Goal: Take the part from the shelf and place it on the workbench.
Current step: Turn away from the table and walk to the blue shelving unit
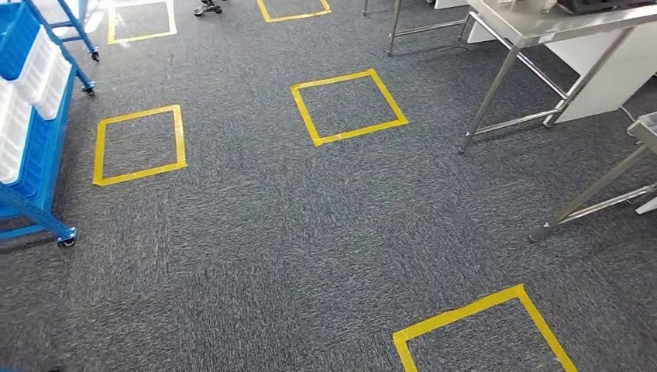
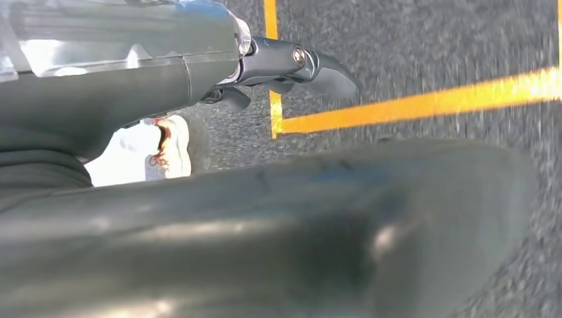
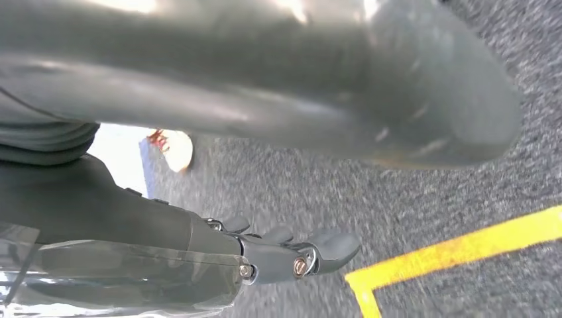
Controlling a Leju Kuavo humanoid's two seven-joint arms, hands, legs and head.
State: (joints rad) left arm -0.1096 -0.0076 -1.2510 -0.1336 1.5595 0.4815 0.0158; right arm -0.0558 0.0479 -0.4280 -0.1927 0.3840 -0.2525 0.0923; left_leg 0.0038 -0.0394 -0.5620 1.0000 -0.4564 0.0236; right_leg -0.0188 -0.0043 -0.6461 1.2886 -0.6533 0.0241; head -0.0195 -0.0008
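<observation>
While the head view looks down on grey carpet (image 1: pixel 256 248), a blue wheeled shelf (image 1: pixel 35 155) stands at the left edge, carrying blue and white bins (image 1: pixel 37 66). Whether the part lies in one of those bins cannot be told, since their insides are out of sight. On the right stands a steel worktop (image 1: pixel 542 27) on thin metal legs, with a second metal frame (image 1: pixel 596 190) nearer, at the right edge. Squares of yellow tape (image 1: pixel 349 106) mark the carpet: one in the middle, one to the left just beside the shelf, one near at the lower right, and two more far off.

From the left wrist view, the left hand (image 2: pixel 278 69) hangs over the carpet beside a corner of yellow tape; its dark fingers (image 2: pixel 328 73) lie straight and close together, with nothing in them. From the right wrist view, the right hand (image 3: pixel 285 255) likewise hangs over the carpet near a corner of tape, its fingers (image 3: pixel 331 244) stretched out side by side and holding nothing. Both wrist views are blurred
</observation>
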